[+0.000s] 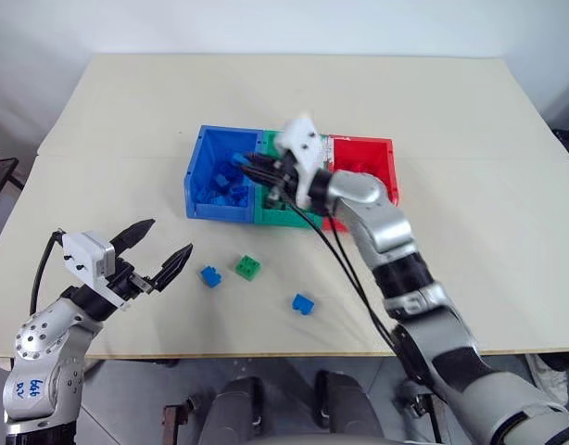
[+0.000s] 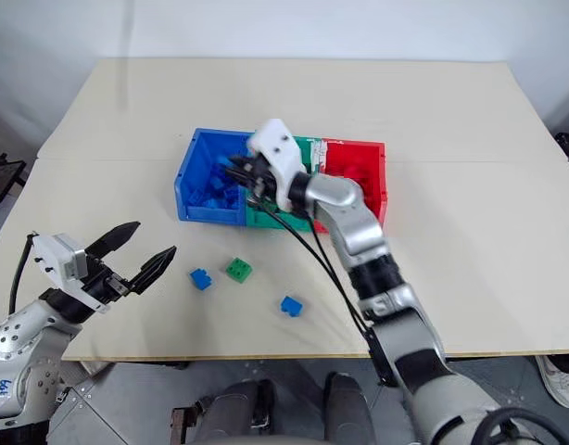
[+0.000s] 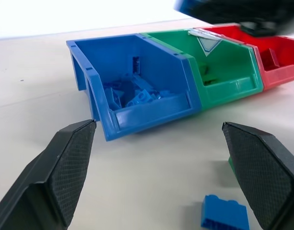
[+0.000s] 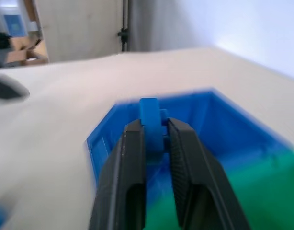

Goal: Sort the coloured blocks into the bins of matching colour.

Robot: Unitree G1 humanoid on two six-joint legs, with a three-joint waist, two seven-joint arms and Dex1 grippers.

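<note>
A: At the near edge of the worktop (image 1: 99,111), what does the left tool (image 1: 159,246) look like?
B: Its two fingers are spread wide with nothing between them, hanging above the worktop's near left part.

A: Loose pieces in front of the bins?
B: Three lie on the worktop: a blue block (image 1: 209,275), a green block (image 1: 248,267) just beside it, and a second blue block (image 1: 303,303) nearer and further right.

A: Beyond those?
B: The bins stand joined in a row: blue bin (image 1: 199,181), green bin (image 3: 223,81), red bin (image 1: 382,158), from left to right. Blue blocks are heaped inside the blue one.

A: The right tool (image 4: 155,125)?
B: It is closed on a held blue block (image 4: 149,115), pinched between both fingers, reaching across the green bin with its tip over the blue bin.
</note>
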